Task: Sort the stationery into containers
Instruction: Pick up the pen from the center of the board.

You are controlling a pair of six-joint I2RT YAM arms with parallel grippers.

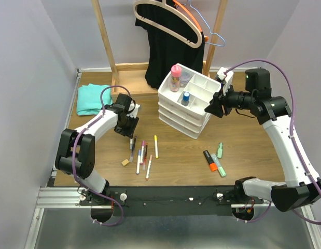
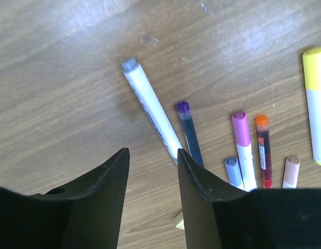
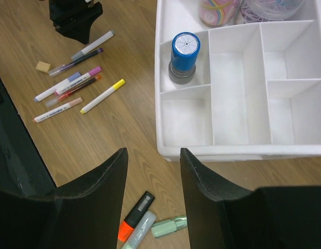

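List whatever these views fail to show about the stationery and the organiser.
- Left wrist view: the lower ends of the white marker and purple-capped pen are hidden behind the left gripper. The eraser shows only a corner.
- Right wrist view: the pink-capped bottle is cut off by the top edge.
- Top view: the organiser drawer contents are hidden by closed fronts. Print on the pens is too small to read.

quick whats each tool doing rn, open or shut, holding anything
Left tool: open, holding nothing.
Right tool: open, holding nothing.
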